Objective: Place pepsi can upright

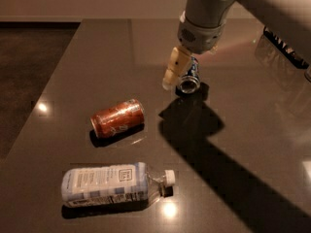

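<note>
The pepsi can [191, 80], dark blue with a silver end, lies on its side on the dark table [97, 57], its open end facing the front. My gripper [171, 79], cream-tipped under a grey wrist, hangs down from the upper right. It is right at the can's left side and hides part of it. Whether it touches the can does not show.
An orange-red can [118, 117] lies on its side left of centre. A clear white-labelled plastic bottle [112, 183] lies on its side at the front left. A dark rack [284, 47] stands at the back right. The table's left edge runs diagonally beside the floor.
</note>
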Robot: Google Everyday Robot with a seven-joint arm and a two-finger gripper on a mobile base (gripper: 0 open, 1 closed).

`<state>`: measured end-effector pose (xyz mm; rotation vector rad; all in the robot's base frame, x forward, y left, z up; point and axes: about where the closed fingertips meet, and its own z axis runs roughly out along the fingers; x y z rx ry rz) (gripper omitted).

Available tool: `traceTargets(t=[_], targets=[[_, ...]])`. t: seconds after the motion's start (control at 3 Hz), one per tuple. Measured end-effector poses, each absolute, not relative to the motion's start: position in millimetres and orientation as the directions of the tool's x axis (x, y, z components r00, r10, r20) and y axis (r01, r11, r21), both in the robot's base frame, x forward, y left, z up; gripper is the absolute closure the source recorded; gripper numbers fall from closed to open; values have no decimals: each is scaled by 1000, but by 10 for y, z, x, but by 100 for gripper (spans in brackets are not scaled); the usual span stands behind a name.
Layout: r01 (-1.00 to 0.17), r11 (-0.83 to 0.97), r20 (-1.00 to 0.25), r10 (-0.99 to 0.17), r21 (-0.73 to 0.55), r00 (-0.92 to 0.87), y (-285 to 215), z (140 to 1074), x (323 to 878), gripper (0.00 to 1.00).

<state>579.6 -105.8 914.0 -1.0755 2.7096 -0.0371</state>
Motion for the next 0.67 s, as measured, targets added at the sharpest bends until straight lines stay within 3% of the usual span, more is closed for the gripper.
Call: traceTargets(t=[0.67], targets=[[-406, 905, -235, -425, -127, -874, -1024, 9028, 6413, 0]])
